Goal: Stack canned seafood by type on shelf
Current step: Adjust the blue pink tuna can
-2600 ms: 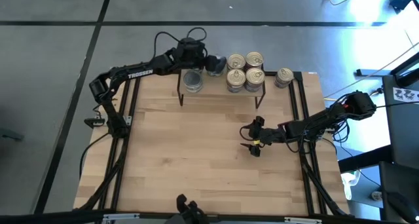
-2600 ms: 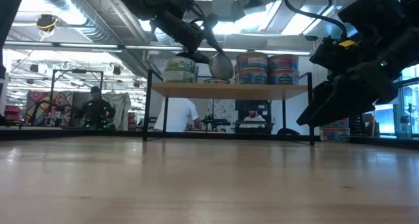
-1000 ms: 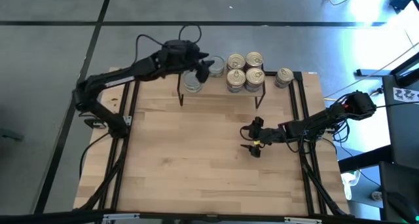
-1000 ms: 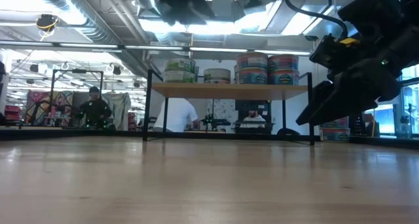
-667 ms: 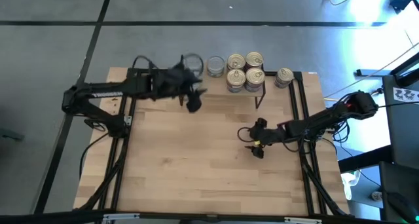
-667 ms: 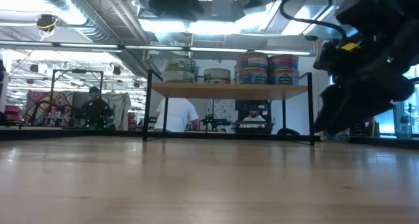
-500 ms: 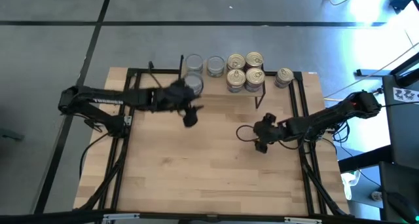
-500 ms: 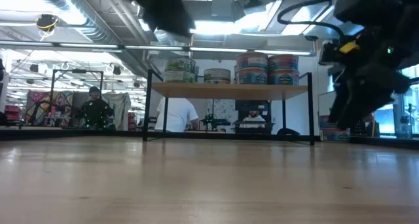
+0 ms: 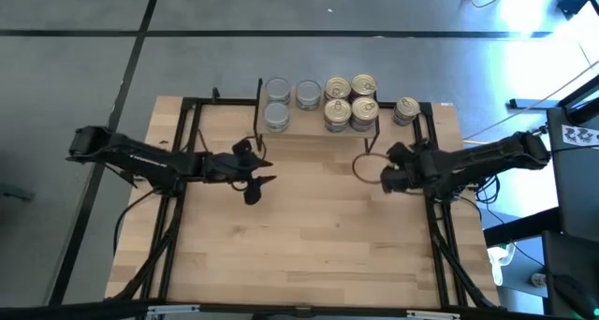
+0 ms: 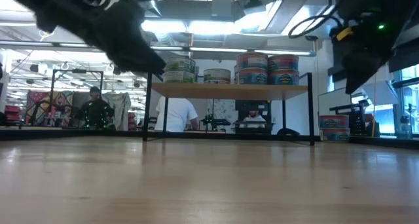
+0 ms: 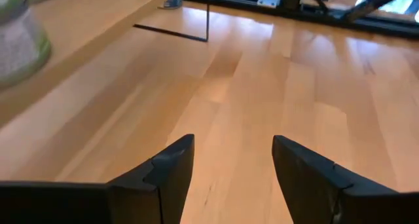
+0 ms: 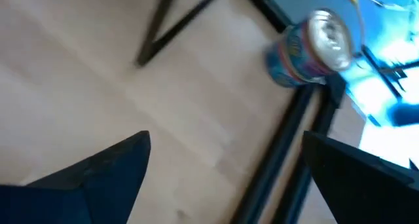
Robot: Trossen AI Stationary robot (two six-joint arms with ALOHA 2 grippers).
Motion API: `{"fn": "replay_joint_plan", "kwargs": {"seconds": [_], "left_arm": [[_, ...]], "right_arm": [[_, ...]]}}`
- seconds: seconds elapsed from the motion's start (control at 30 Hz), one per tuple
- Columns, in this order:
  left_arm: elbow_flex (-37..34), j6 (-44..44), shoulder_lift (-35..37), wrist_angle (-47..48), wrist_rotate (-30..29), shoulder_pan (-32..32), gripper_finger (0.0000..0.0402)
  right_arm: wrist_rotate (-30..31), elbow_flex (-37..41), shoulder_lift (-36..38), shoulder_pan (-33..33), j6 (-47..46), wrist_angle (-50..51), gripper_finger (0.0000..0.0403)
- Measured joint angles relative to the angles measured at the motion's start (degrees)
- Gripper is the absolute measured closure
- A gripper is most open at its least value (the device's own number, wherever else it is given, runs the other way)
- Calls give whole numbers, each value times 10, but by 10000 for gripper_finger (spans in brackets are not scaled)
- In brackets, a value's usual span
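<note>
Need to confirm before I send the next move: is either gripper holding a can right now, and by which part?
Nothing is held. The left gripper is open over bare tabletop, and the right gripper is wide open, with the loose can lying beyond it, untouched.

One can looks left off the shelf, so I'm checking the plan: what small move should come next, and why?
Probably the right claw should reach toward the lone can. It stands on the table beside the shelf, the only can not on it, and that claw is open, empty and nearest. The left claw hangs empty over the table.
</note>
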State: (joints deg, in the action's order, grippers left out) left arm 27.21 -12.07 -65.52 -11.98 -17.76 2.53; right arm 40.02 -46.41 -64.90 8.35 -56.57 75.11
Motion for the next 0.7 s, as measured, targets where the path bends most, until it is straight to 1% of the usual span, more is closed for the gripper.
{"fn": "replay_joint_plan", "kwargs": {"seconds": [0.07, 0.13, 0.2, 0.27, 0.4, 0.47, 0.57, 0.7], "left_arm": [[-29, -13, 3, -38, -1, 2, 199], [-46, -24, 3, -53, -1, 2, 199], [-55, -34, 4, -51, -1, 2, 199], [-62, -40, 4, -52, -1, 2, 199], [-63, -30, 4, -49, -1, 2, 199], [-63, -19, 4, -46, 0, 2, 199], [-63, -6, 5, -43, 0, 2, 199], [-63, 12, 5, -32, 0, 2, 199]], "right_arm": [[7, -1, 0, -41, 16, -1, 9], [8, -1, -1, -92, 47, 0, 16], [10, -1, -1, -143, 76, -4, 33], [15, -1, -1, -191, 106, -18, 58], [5, -1, 4, -274, 168, -72, 130], [-14, -1, 8, -304, 193, -101, 170], [-26, 0, 23, -332, 208, -119, 233], [-7, -1, 52, -355, 206, -144, 309]]}}
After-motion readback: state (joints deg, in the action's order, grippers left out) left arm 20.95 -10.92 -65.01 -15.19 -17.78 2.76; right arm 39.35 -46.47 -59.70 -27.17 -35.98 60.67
